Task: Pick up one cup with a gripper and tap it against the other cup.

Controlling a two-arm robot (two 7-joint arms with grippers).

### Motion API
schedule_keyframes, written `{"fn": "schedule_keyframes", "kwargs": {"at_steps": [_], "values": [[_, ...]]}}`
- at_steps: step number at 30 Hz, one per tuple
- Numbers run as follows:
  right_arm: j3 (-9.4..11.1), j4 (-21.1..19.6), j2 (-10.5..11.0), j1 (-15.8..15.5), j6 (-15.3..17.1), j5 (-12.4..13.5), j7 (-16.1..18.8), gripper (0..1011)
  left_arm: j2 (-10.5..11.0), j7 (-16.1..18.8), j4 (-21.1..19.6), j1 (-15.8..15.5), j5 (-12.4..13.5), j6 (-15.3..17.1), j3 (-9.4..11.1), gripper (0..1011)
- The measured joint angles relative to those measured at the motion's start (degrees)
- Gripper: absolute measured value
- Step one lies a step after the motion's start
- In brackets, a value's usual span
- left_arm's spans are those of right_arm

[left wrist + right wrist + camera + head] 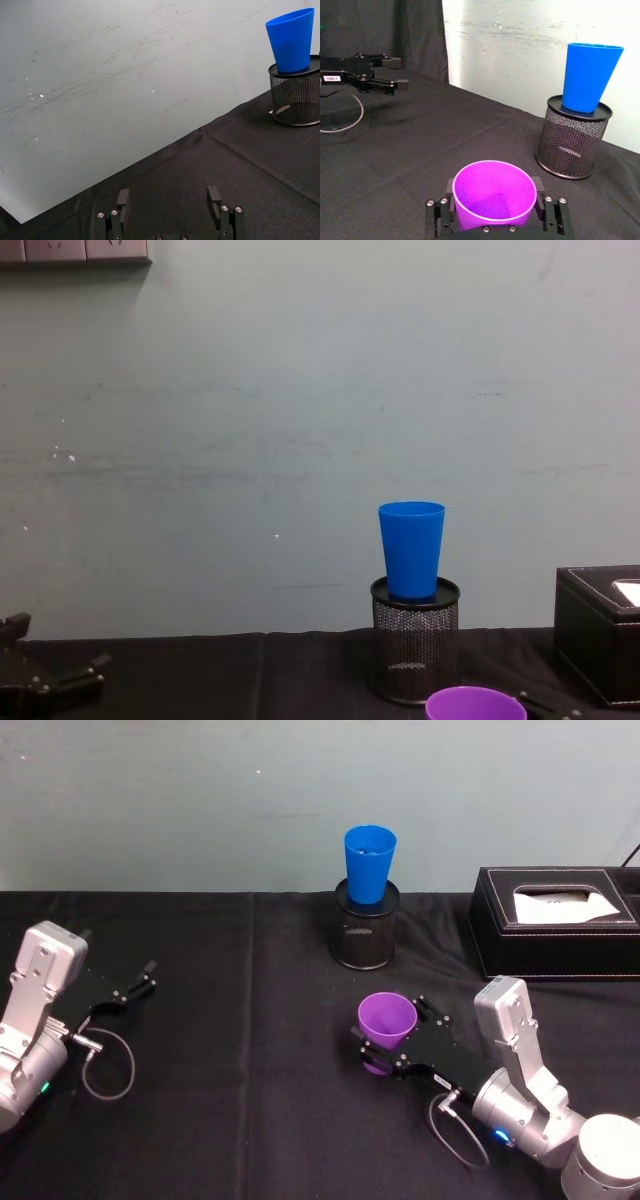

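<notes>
My right gripper (pixel 392 1042) has its jaws closing around the purple cup's sides, upright and low over the surface (pixel 250 1120), rim free for tapping. The blue cup (pixel 369 863) sits raised in the mesh holder (pixel 366 935) behind, so I'd expect to lift. The left gripper (pixel 140 982) rests aside, jaws spread.

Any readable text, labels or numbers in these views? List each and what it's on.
"189-7": small white label on the left tool, as best it reads in the right wrist view.
Too small to read: the white label on the right tool, which is closing around the purple cup.
None on the blue cup, mesh holder or black box.
</notes>
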Motion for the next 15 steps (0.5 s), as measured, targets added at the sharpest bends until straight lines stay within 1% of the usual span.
{"fn": "schedule_keyframes", "kwargs": {"at_steps": [6,10,13,15], "values": [[0.0,-0.1,0.1,-0.1,-0.1,0.0,-0.1,790,0.0,0.0,0.0,0.0,0.0,0.0,0.0,1000],[0.0,-0.1,0.1,-0.1,-0.1,0.0,-0.1,776,0.0,0.0,0.0,0.0,0.0,0.0,0.0,1000],[0.3,-1.4,0.4,-0.5,0.5,-0.2,-0.4,761,0.0,0.0,0.0,0.0,0.0,0.0,0.0,1000],[0.8,-3.4,0.9,-0.8,1.8,-0.6,-0.6,755,0.0,0.0,0.0,0.0,0.0,0.0,0.0,1000]]}}
